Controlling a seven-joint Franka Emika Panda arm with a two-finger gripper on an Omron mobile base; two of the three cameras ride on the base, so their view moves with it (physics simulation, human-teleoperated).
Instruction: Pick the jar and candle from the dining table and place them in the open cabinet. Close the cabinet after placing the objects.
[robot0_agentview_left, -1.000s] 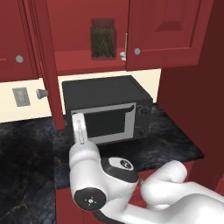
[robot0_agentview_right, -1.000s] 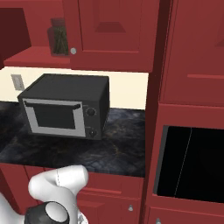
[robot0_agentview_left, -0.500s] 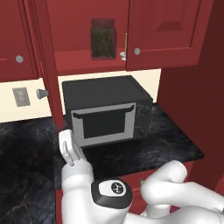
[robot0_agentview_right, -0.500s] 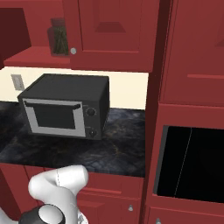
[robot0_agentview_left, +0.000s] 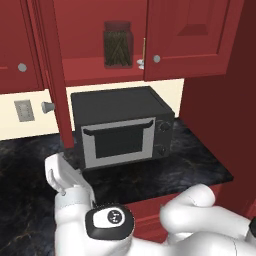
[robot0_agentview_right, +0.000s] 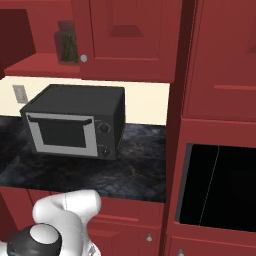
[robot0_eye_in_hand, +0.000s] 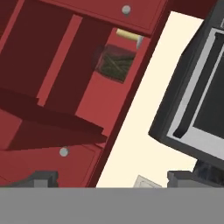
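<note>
The jar (robot0_agentview_left: 118, 44) of dark sticks stands on the red shelf of the open cabinet (robot0_agentview_left: 90, 70), above the microwave. Right beside it is the candle (robot0_agentview_left: 144, 48) in its white saucer, half behind the shut right door. In the right base view the jar (robot0_agentview_right: 67, 41) shows at the door's edge. The tilted hand view looks up at the jar (robot0_eye_in_hand: 114, 63) and candle (robot0_eye_in_hand: 127, 34) from below. My gripper (robot0_eye_in_hand: 111, 180) is open and empty, low over the counter, well below and left of the shelf. The dining table is out of view.
A black microwave (robot0_agentview_left: 120, 127) sits on the dark marbled counter (robot0_agentview_left: 200, 165) under the cabinet. The cabinet's left door (robot0_agentview_left: 54, 75) stands open, edge-on, with a knob (robot0_agentview_left: 47, 106). A wall outlet (robot0_agentview_left: 22, 110) lies left. A tall red unit with a black oven (robot0_agentview_right: 220, 185) stands right.
My hand has come down and to the left in front of the microwave. The jar, candle and cabinet doors have not moved.
</note>
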